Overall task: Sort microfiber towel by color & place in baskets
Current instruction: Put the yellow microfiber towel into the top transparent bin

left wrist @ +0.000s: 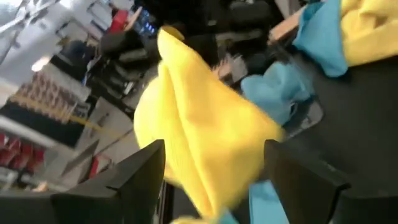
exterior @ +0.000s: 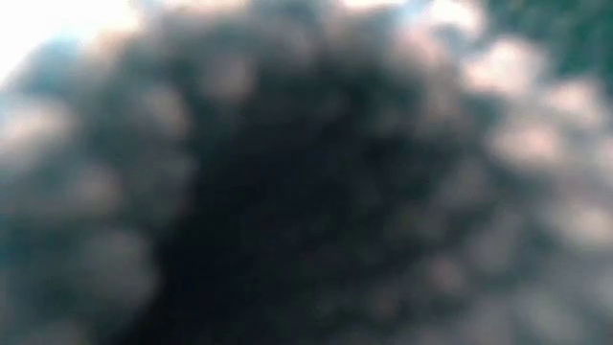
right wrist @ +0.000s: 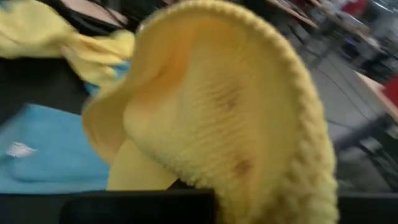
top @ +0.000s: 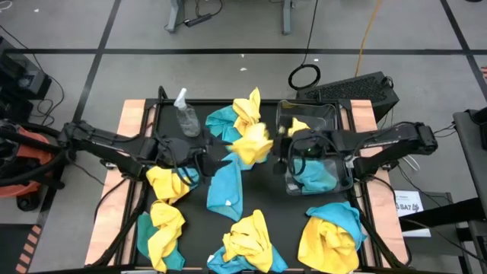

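Black surface (top: 266,190): right jaws (top: 283,146) clenching yellow towel (top: 251,144); left jaws (top: 199,161) standing released beside it. Handover step; next, basket (top: 335,114) drop.

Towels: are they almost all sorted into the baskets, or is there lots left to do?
Lots left, it seems. Done: one teal towel lies in a basket on the right. In hand: the right gripper has its jaws shut on a yellow towel, with the left gripper open around it. Left: many yellow and teal towels lie heaped on the table.
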Available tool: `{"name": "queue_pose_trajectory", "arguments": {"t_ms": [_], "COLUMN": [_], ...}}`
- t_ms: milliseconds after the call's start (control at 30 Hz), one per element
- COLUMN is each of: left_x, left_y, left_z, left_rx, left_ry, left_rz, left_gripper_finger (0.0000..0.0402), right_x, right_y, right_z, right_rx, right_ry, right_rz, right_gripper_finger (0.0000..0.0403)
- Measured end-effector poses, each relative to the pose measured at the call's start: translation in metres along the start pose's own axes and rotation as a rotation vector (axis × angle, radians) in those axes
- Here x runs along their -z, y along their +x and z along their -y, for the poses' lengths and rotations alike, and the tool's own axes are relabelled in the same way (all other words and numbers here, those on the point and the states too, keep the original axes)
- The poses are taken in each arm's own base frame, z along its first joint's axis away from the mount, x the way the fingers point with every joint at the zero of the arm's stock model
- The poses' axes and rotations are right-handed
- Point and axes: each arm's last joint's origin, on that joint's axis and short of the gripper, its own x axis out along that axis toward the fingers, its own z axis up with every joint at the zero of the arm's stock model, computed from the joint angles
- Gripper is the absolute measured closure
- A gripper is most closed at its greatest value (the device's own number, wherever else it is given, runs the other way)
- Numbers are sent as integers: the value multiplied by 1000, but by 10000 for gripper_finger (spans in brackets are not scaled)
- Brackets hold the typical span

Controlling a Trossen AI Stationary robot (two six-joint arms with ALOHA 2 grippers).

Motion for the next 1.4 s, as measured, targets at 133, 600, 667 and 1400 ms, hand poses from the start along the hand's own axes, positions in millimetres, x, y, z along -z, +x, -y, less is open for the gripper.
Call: {"name": "queue_pose_trajectory", "arguments": {"t_ms": [133,600,667,1400], "left_x": [9,37,41,48], "left_y": [-12,-23,-23,-21], "left_z": [-3,11,14,20], "left_rx": [16,122,129,140], "left_ry": [-51,-173,-173,-255], "left_rz": [-81,-338,-355,-385], "left_gripper_finger": [122,121,121,121], "right_x": [11,67,74,131], "right_y": [-11,-18,-18,13], "right_z": [23,91,98,121], "right_rx": [117,369,389,397], "right_ry": [20,236,266,408], "right_rz": [-103,-488,-531,-881], "right_gripper_finger": [402,403,403,402]}}
